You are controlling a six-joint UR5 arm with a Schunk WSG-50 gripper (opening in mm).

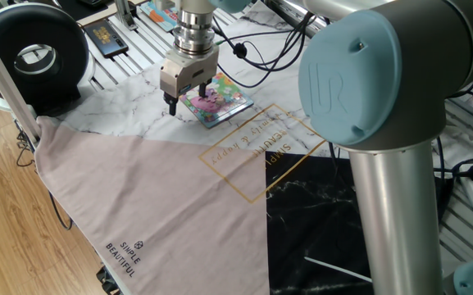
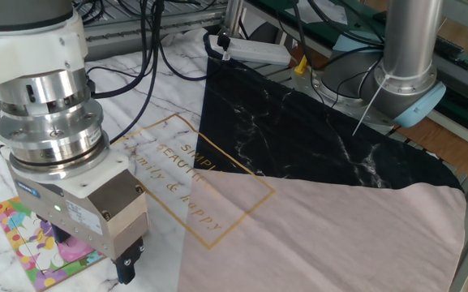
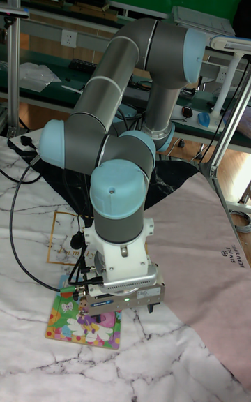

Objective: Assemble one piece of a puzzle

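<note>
On the left of one fixed view stands a round black device (image 1: 27,57) with a grey mark on its face, and beside it a pale pink cloth (image 1: 150,197) printed "SIMPLE BEAUTIFUL" spreads over the tabletop (image 1: 109,102), whose white marble surface shows behind it. Farther right, the claw (image 1: 184,105) hangs from its silver wrist directly above the near-left corner of the puzzle (image 1: 220,100), a small square board with a pink, yellow and green cartoon picture and a blue edge, lying flat on the marble. The fingers (image 1: 170,104) point down at that corner; one dark finger shows clearly at the left, the other at the right, over the puzzle, and they are wide apart. The piece cannot be made out in any view; the claw body covers the spot on the board beneath it. Right of the puzzle a gold-lined square with lettering (image 1: 256,147) crosses the pink cloth and a black marbled cloth (image 1: 318,221). The big grey and pale-blue arm joint (image 1: 375,74) fills the right side.

In the other fixed view the claw body hides most of the puzzle, leaving only its left part showing.
</note>
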